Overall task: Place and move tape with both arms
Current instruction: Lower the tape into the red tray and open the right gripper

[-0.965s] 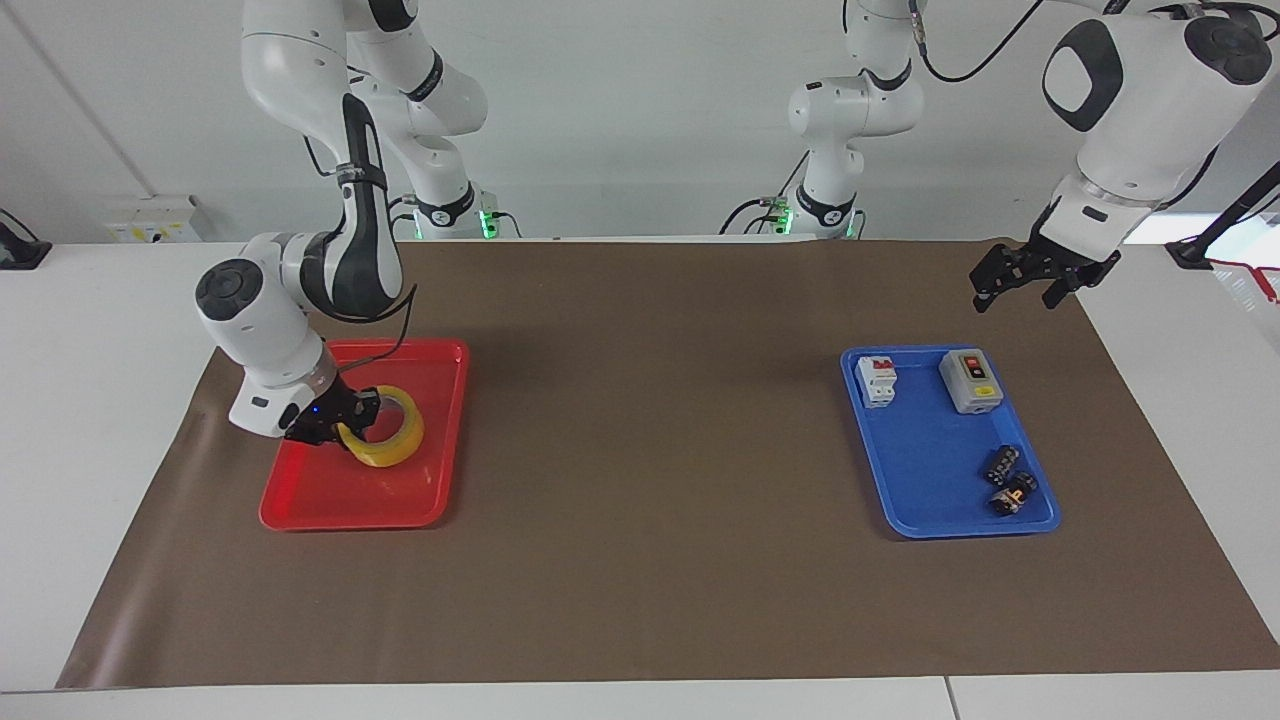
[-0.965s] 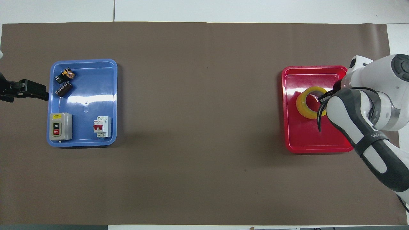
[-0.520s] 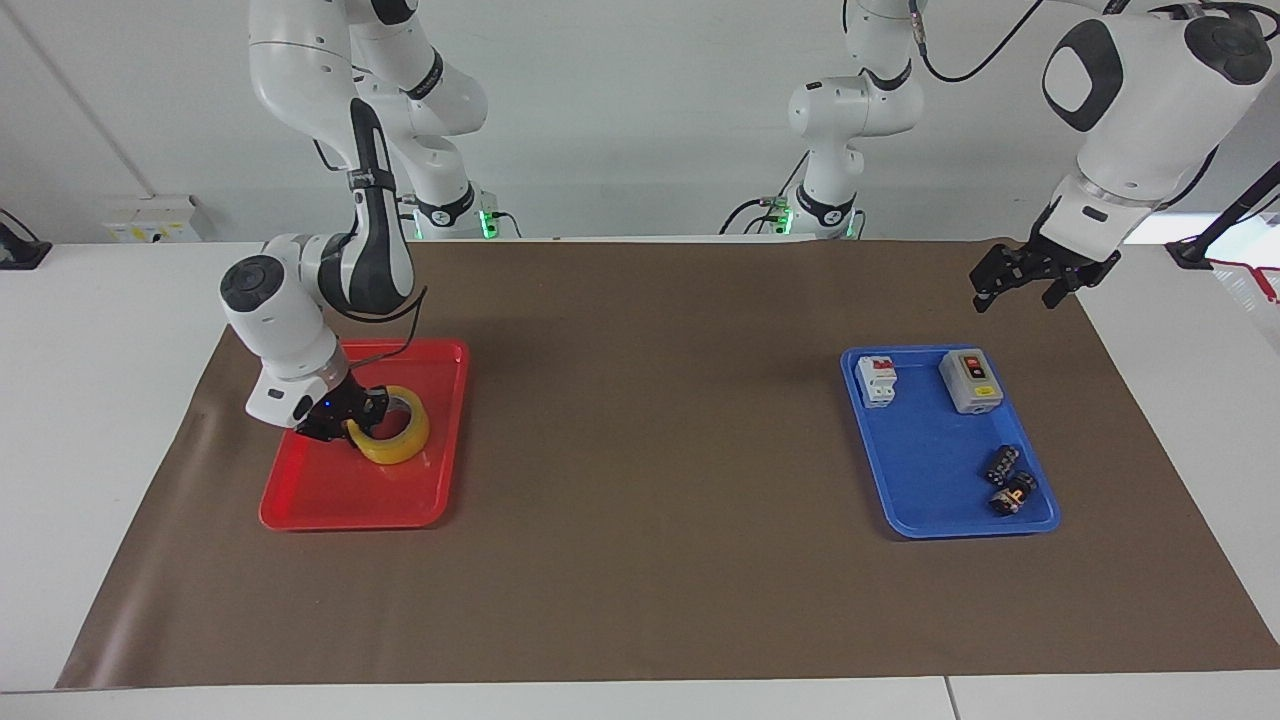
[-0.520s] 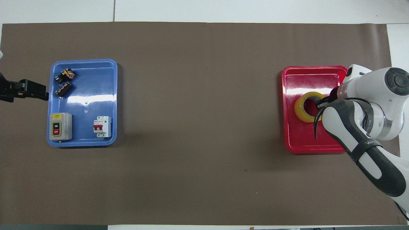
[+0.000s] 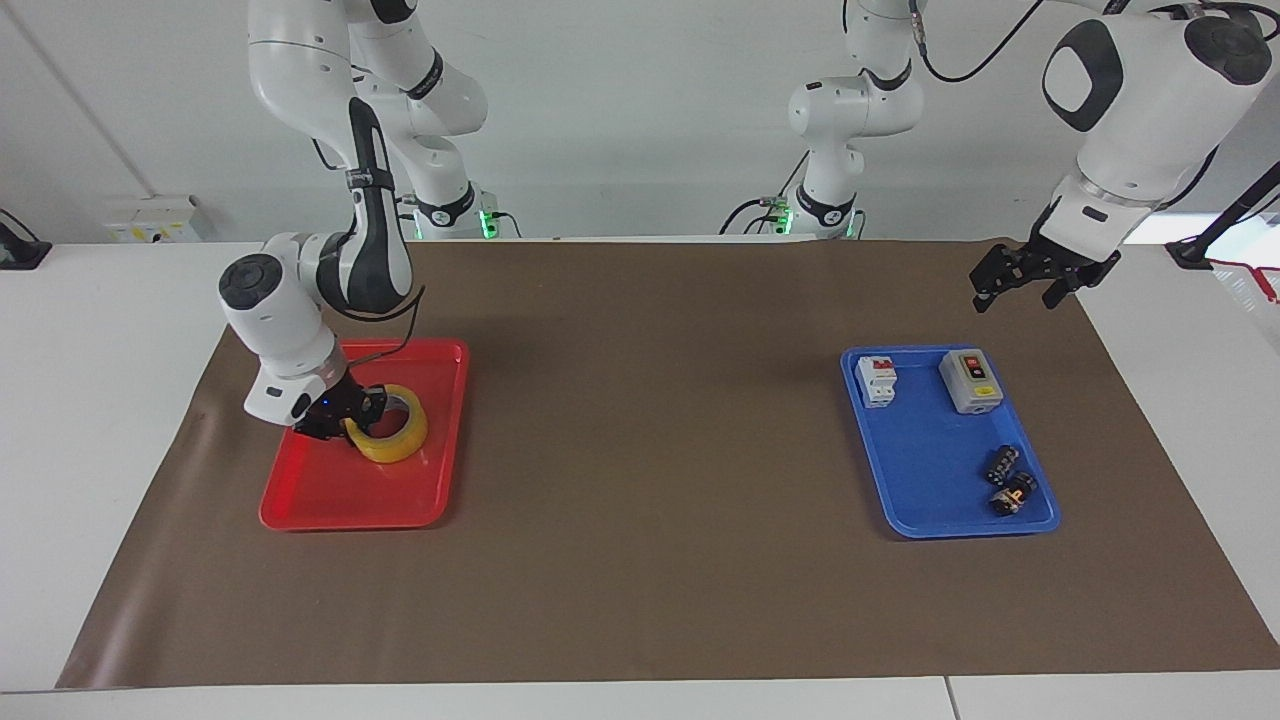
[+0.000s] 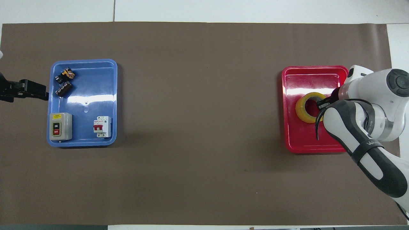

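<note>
The yellow tape roll [image 5: 402,437] lies in the red tray [image 5: 340,505], about midway between the tray's near and far ends. My right gripper [image 5: 350,415] is down at the roll's rim, shut on it, with one finger inside the hole. In the overhead view the tape [image 6: 303,111] shows in the red tray [image 6: 306,143] with the right gripper [image 6: 321,103] partly hidden under the arm's wrist. My left gripper [image 5: 1020,288] waits open in the air over the mat's edge beside the blue tray [image 5: 930,490]; it also shows in the overhead view [image 6: 32,91].
The blue tray [image 6: 84,99] at the left arm's end holds a grey on/off switch box [image 5: 970,381], a white circuit breaker [image 5: 876,381] and two small black parts [image 5: 1008,480]. A brown mat [image 5: 650,450] covers the table between the trays.
The right gripper has carried the tape a little nearer to the robots within the red tray, and the roll has gone from tilted to lying nearly flat. The left arm has not moved.
</note>
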